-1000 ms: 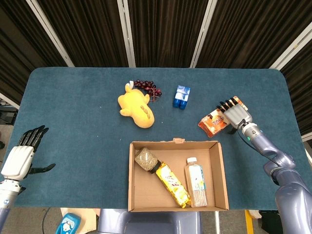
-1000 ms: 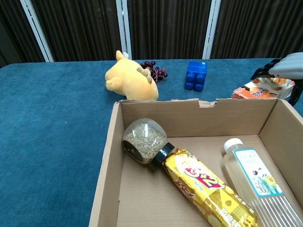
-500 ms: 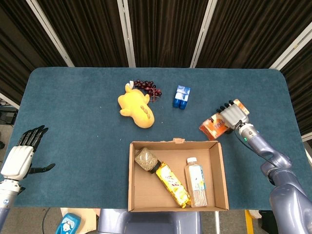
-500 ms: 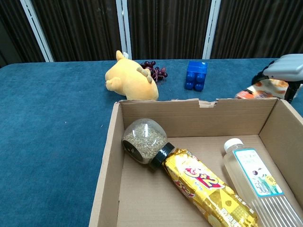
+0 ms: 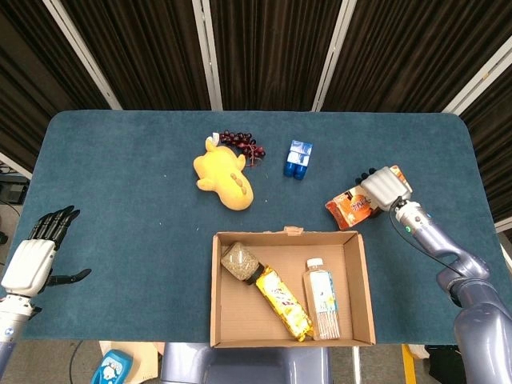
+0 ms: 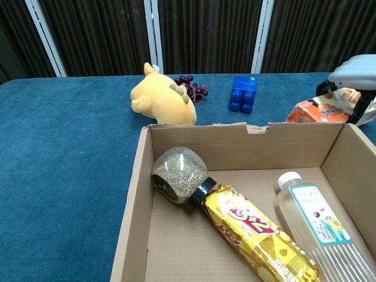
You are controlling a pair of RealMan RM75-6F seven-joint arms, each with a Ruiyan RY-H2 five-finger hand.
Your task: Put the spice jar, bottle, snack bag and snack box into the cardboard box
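Note:
The orange snack bag [image 5: 347, 210] [image 6: 310, 110] is just past the far right corner of the cardboard box [image 5: 214, 288] [image 6: 134, 194]. My right hand [image 5: 385, 186] [image 6: 358, 73] grips the bag's right end from above, and the bag looks tilted up. In the box lie the spice jar [image 5: 239, 262] [image 6: 178, 174], the yellow snack box [image 5: 283, 303] [image 6: 258, 235] and the bottle [image 5: 322, 301] [image 6: 317, 222]. My left hand [image 5: 34, 258] hovers open at the table's near left edge, holding nothing.
A yellow plush toy [image 5: 224, 177] [image 6: 161, 98], dark grapes [image 5: 240, 141] [image 6: 191, 86] and a blue block [image 5: 298, 159] [image 6: 244, 93] lie beyond the box in the middle of the blue table [image 5: 120, 184].
My right hand, which lay spread over the snack bag, has closed on its right end and tipped it up. The left hand has not moved.

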